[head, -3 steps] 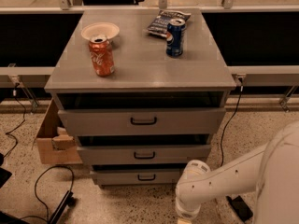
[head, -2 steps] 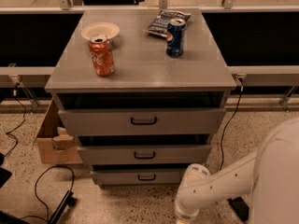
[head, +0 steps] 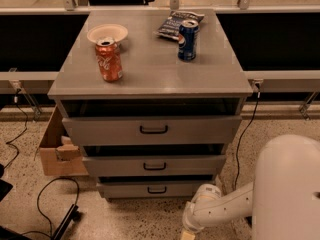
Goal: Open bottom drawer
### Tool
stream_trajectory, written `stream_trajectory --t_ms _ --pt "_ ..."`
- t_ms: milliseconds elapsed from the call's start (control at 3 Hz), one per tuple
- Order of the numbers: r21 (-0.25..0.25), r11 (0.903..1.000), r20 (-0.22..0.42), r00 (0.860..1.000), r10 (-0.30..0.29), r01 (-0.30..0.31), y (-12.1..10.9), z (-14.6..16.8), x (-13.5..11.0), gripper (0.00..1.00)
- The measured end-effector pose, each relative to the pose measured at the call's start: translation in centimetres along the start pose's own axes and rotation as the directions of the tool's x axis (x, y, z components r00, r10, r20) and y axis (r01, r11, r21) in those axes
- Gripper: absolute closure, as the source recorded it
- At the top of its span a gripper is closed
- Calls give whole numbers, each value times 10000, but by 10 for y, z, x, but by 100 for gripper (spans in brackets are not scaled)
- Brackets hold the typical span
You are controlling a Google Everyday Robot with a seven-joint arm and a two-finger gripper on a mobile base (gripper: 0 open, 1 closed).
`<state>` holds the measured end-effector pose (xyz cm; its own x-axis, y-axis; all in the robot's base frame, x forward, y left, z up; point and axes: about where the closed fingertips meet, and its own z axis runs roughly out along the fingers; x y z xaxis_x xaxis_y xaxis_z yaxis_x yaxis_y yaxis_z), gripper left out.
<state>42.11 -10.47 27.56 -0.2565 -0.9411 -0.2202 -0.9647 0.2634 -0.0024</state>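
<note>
The grey cabinet has three drawers. The bottom drawer is the lowest and smallest, with a flat grey front and a small black loop handle. Its front sits close to the cabinet, under a dark gap. My white arm reaches in from the lower right. Its gripper is at the bottom edge of the camera view, on the floor side, just below and to the right of the bottom drawer's handle. It is mostly cut off by the edge and is not touching the drawer.
On the cabinet top stand an orange soda can, a blue can, a white bowl and a chip bag. A cardboard box sits on the floor to the left, with black cables nearby. My white body fills the lower right.
My arm's wrist has sunk slightly down and left toward the bottom edge. The drawers and the things on top have not moved.
</note>
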Motion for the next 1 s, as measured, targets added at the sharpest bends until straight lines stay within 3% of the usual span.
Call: stream_trajectory --t_ms 333,1000 --pt "435 9976 48 9986 -535 533 -32 39 -8 0" --pt "1143 9782 -956 9820 -1626 1731 -99 72 -24 0"
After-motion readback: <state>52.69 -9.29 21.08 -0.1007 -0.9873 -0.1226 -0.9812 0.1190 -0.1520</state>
